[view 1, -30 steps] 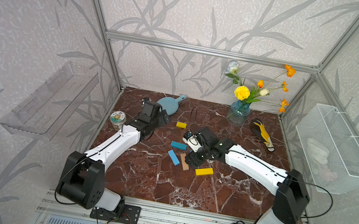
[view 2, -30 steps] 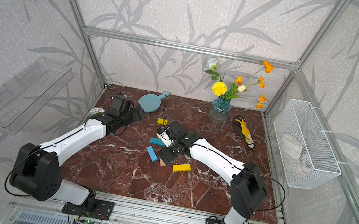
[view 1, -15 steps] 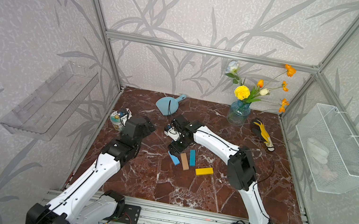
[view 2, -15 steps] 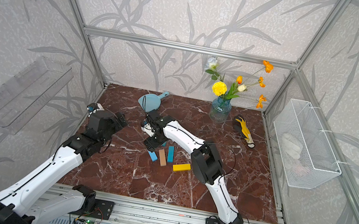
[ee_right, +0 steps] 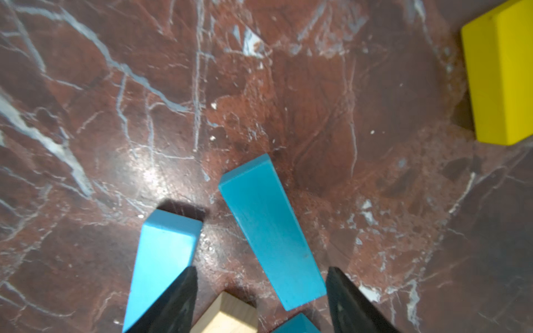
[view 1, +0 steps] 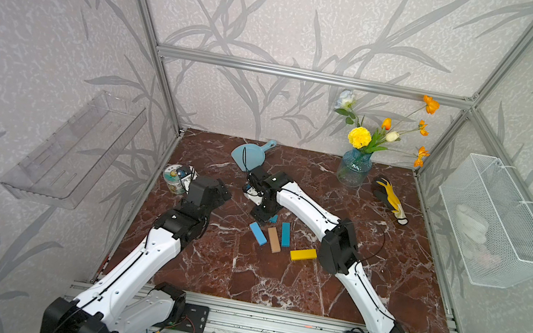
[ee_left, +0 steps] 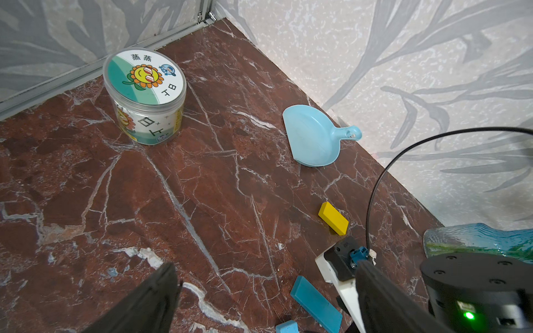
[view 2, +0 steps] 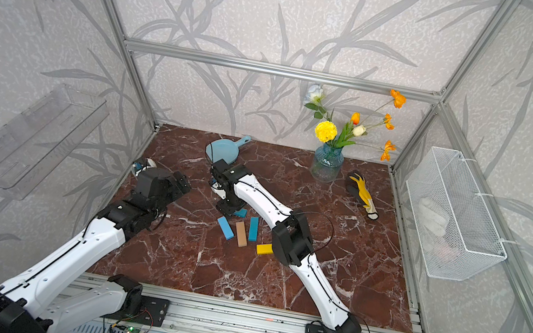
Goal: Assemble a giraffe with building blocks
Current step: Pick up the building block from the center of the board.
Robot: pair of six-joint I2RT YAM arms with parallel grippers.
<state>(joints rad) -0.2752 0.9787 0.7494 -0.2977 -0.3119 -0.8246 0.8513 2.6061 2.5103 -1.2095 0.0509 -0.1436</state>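
Right gripper [ee_right: 262, 269] now points down over the teal bar [ee_right: 268, 227] at the far end of the cluster; a second ago it stood nearer the yellow bar [view 1: 303, 254]. In the right wrist view its jaws straddle this bar's near end, apart and narrowing. As far as I can tell neither finger touches wood yet, so nothing is held. Where the gripper stood, the second teal bar [view 1: 285, 234] shows in a top view, lying flat just beside the tan bar [view 1: 273, 239], with the light-blue bar [view 1: 257, 233] on the tan's other side. Left gripper [ee_left: 265, 266] has drawn back from the dustpan [ee_left: 314, 138] toward the jar [ee_left: 144, 95] — jaws wide, empty. No giraffe yet: all six bars lie loose on the marble, and the short yellow bar [ee_left: 333, 218] sits apart, toward the dustpan. My judgement is that the step in hand is picking up this teal bar, probably for the body or neck.
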